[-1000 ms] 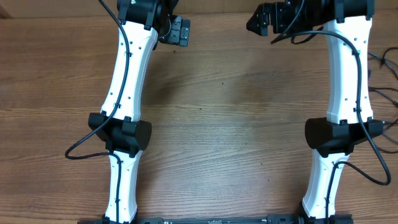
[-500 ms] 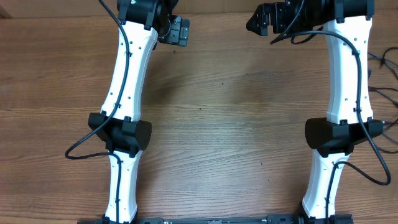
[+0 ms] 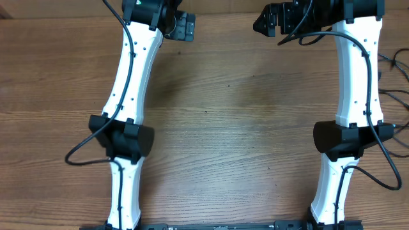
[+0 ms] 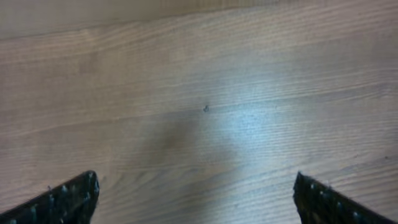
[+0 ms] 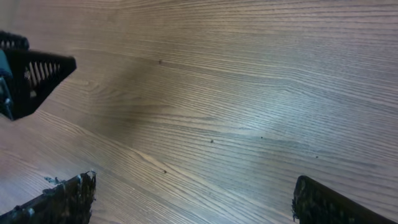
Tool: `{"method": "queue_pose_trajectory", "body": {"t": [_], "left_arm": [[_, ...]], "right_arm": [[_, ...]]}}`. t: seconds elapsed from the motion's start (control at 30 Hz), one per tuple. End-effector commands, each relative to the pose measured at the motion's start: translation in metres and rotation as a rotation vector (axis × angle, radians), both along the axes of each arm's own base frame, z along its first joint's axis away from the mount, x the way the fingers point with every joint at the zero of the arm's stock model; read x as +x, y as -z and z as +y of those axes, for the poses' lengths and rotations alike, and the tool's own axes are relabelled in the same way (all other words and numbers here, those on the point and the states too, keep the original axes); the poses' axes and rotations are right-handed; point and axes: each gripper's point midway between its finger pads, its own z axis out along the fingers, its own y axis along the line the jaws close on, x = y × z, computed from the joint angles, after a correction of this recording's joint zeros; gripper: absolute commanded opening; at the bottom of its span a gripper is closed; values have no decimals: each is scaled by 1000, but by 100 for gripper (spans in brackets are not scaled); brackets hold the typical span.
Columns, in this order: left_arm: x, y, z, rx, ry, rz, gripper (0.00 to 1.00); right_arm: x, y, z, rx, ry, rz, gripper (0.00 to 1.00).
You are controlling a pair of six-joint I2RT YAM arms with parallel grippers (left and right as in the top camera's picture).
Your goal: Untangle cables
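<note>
Wood-grain tabletop (image 3: 230,128) fills pretty much the whole view. Starting on the left, the left arm (image 3: 131,83) reaches up the table. The left gripper (image 3: 185,27) sits near the far edge, jaws spread wide, and its fingers (image 4: 68,199) are holding nothing, just hanging over the wood. Moving right, the right gripper (image 3: 267,19) is also up by the far edge, facing the left one with a gap between them. It's spread wide too and not gripping anything. The cables (image 3: 391,62) are way over at the right edge, past the right arm (image 3: 358,76). They're thin black cords running partly out of frame, well apart from both grippers. Can't make out any plugs from here.
</note>
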Motion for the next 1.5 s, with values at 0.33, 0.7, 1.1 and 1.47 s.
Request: {"method": "queue_pose_trajectory", "body": {"t": [0.33,0.7,1.1,1.47], "left_arm": [[-37,-72,22,-112,-36,-412,100],[-110,-114,44,-235,-44,-869,100],[-193,-115,111,-246,-188,-1172,100],[-242,-77,150,-229,-297,-1226,100]], "right_arm": [[-5,-11,0,8,0,-19,100],[-5,-11,0,8,1,-19,100],[-5,-11,0,8,1,-19,100],[-5,-11,0,8,1,-19,100]]}}
